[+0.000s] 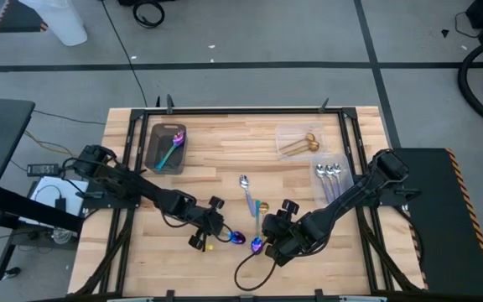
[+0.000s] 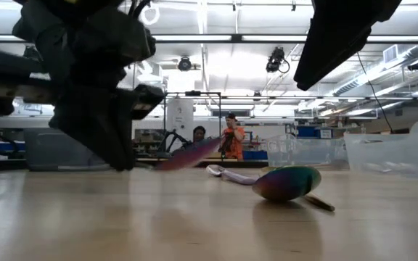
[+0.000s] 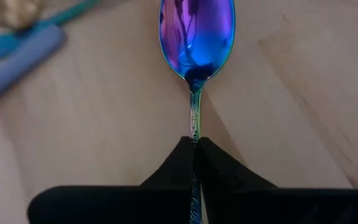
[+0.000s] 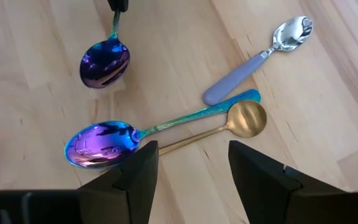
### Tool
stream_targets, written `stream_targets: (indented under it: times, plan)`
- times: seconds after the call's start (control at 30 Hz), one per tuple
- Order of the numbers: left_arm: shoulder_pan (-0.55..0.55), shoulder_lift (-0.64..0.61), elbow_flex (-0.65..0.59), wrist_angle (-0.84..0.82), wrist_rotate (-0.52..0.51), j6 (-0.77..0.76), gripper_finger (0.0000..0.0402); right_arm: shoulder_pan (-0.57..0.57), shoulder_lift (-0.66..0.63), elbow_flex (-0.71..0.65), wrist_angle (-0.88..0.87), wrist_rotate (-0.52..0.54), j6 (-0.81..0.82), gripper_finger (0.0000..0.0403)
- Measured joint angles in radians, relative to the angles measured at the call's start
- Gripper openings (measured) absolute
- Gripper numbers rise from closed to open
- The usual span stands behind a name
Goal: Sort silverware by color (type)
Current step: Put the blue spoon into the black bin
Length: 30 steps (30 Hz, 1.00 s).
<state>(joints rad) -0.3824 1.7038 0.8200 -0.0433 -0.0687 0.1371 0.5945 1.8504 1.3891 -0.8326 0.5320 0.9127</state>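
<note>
Left wrist view is showing the left gripper (image 3: 196, 163) pinching shut on the thin handle of an iridescent purple-blue metal spoon (image 3: 196, 38), whose long axis is running straight out from the fingertips, bowl farthest away and facing up. In the high view this gripper (image 1: 210, 228) is sitting near the table's front edge, with the spoon pointing toward the right gripper (image 1: 272, 236) close by. That one is hovering with its fingers partly open and empty over a second iridescent spoon with a teal handle (image 4: 143, 134); a slim gold spoon (image 4: 229, 126) is lying just beside it, apparently touching, and a silver spoon with a pale lilac handle (image 4: 267, 51) is lying a little beyond.

Farther back, the dark grey rectangular tray (image 1: 153, 153) on the left is holding another iridescent spoon (image 1: 169, 150), so the held spoon probably belongs there, and the left arm is the nearer one. A clear plastic container (image 1: 288, 134) on the right is holding gold spoons (image 1: 299, 146); three silver spoons (image 1: 329, 173) are lying side by side nearby.
</note>
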Motion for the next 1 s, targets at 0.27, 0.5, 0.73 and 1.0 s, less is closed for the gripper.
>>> stream_targets:
  times: [0.27, 0.5, 0.73, 1.0]
  plan:
    - [0.0, -0.055, 0.003, -0.03, -0.025, -0.01, 0.0017, 0.001, -0.001, 0.0, 0.001, 0.006, 0.01, 0.0206]
    - [0.0, -0.132, 0.003, -0.066, -0.045, -0.018, 0.0017, 0.002, 0.0, 0.0, 0.001, 0.018, 0.01, 0.0206]
    - [0.0, -0.22, 0.003, -0.096, -0.052, -0.021, 0.0017, 0.003, -0.003, 0.0, -0.002, 0.018, 0.005, 0.0206]
    - [0.0, -0.327, 0.004, -0.149, -0.08, -0.02, 0.0017, 0.004, -0.022, 0.0, 0.001, 0.019, 0.003, 0.0206]
